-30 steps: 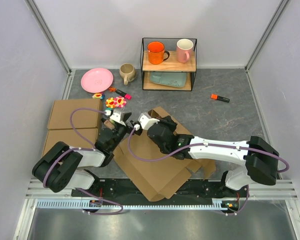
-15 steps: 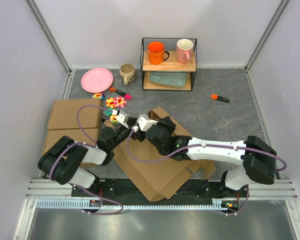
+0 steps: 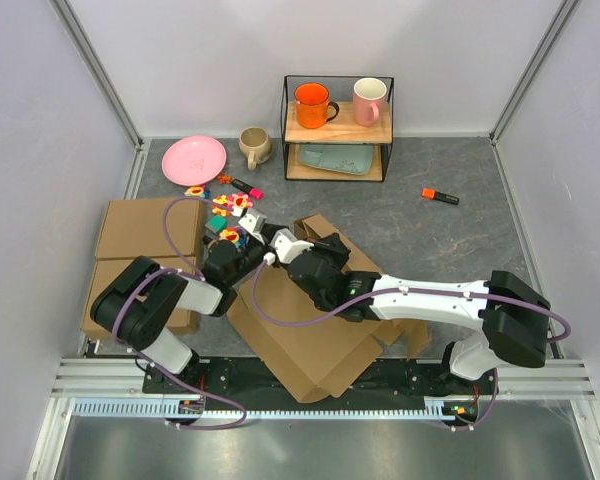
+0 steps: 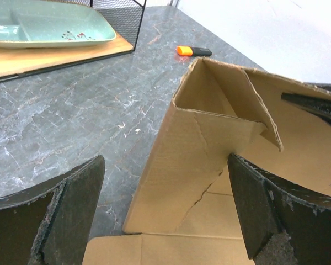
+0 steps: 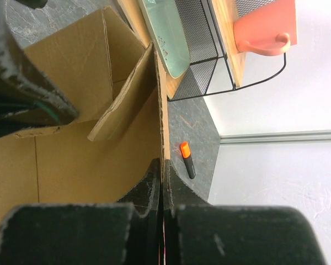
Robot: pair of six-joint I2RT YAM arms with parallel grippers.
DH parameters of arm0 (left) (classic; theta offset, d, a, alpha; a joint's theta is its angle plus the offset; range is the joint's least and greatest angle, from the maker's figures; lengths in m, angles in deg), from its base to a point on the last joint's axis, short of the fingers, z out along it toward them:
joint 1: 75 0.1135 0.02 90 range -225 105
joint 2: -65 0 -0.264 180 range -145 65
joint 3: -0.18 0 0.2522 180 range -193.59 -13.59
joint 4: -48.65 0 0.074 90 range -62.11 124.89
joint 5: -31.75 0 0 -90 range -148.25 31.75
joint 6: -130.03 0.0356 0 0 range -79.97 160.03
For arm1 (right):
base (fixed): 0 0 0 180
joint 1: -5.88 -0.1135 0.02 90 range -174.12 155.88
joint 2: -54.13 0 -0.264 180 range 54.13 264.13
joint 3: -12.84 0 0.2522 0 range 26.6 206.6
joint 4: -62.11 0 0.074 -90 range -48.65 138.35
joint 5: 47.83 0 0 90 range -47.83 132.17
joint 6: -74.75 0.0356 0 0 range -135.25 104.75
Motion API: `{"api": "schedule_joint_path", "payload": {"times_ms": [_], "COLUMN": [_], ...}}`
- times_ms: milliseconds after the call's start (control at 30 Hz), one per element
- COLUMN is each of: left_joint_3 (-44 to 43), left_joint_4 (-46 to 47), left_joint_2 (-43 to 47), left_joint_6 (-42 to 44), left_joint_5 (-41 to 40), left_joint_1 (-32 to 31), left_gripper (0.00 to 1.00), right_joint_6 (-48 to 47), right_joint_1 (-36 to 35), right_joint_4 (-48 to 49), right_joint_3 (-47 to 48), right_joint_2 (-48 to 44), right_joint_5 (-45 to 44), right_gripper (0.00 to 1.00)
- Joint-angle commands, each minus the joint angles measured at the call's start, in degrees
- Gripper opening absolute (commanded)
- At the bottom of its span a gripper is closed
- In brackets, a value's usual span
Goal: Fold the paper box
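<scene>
Brown cardboard, the paper box, lies partly formed on the grey table, near the front edge between the two arms. One side wall stands upright, and its corner flap is turned inward.

The right gripper is pinched tight on the top edge of that wall. The left gripper has its jaws fully spread and holds nothing, facing the raised corner from just beside it.

Risks, as judged:
- A ragged split shows along the lower crease of the wall in the left wrist view, so further pulling may lengthen it.
- Nothing pins the base panel, so the sheet may slide.
- If the left jaws close off-line they may crush the corner, or the flap may spring out.
</scene>
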Motion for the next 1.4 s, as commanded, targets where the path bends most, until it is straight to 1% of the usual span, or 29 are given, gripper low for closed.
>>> {"api": "schedule_joint_path", "payload": {"times_ms": [0,67,167,233,367,533,667,700,833,1000,1233,1300,1367], "left_joint_3": [-2.3,-1.5,0.6,1.7,0.5,0.7,1.3,1.4,1.5,2.3,2.0,1.9,1.3], "left_joint_4": [13.1,10.8,7.6,3.7,-4.5,-10.1,-11.2,-10.9,-9.7,-11.0,-17.0,-17.7,-19.6], "left_joint_2": [1.4,3.3,6.2,8.6,11.3,15.3,18.3,18.7,20.1,22.3,27.2,27.4,27.4], "left_joint_6": [-2.3,-2.2,-1.6,0.8,4.1,8.3,8.5,7.6,5.0,4.1,6.6,7.2,7.2], "left_joint_5": [2.8,5.6,7.7,7.2,7.3,5.4,5.4,5.2,5.8,4.8,0.4,-0.3,-0.9], "left_joint_1": [2.0,4.0,6.8,7.3,7.3,7.6,8.0,8.1,8.2,8.2,8.2,8.2,8.2], "left_gripper": [1.0,1.0,1.0,1.0,1.0,1.0,1.0,1.0,1.0,1.0,1.0,1.0,1.0], "right_joint_6": [6.1,6.0,6.5,6.7,5.8,4.0,6.3,7.7,11.3,13.6,15.4,16.0,16.2], "right_joint_1": [-0.9,-0.9,-1.0,-0.8,-0.8,-0.8,-0.8,-0.7,0.8,2.6,6.8,7.8,8.6], "right_joint_4": [-7.6,-7.6,-8.0,-8.7,-11.3,-12.1,-14.4,-14.7,-16.9,-18.8,-26.1,-27.3,-28.7], "right_joint_3": [-2.7,-2.9,-2.5,-1.4,0.5,1.5,2.8,3.5,5.4,7.6,13.0,14.5,15.4], "right_joint_2": [4.5,4.2,3.3,3.2,2.8,2.6,0.7,0.2,-2.4,-4.2,-4.9,-5.3,-5.7], "right_joint_5": [10.4,10.6,12.3,12.6,12.4,10.5,14.8,17.7,23.8,28.5,34.8,37.5,38.4], "right_gripper": [0.0,0.0,0.0,0.0,0.0,0.0,0.0,0.0,0.0,0.0,0.0,0.0,0.0]}}
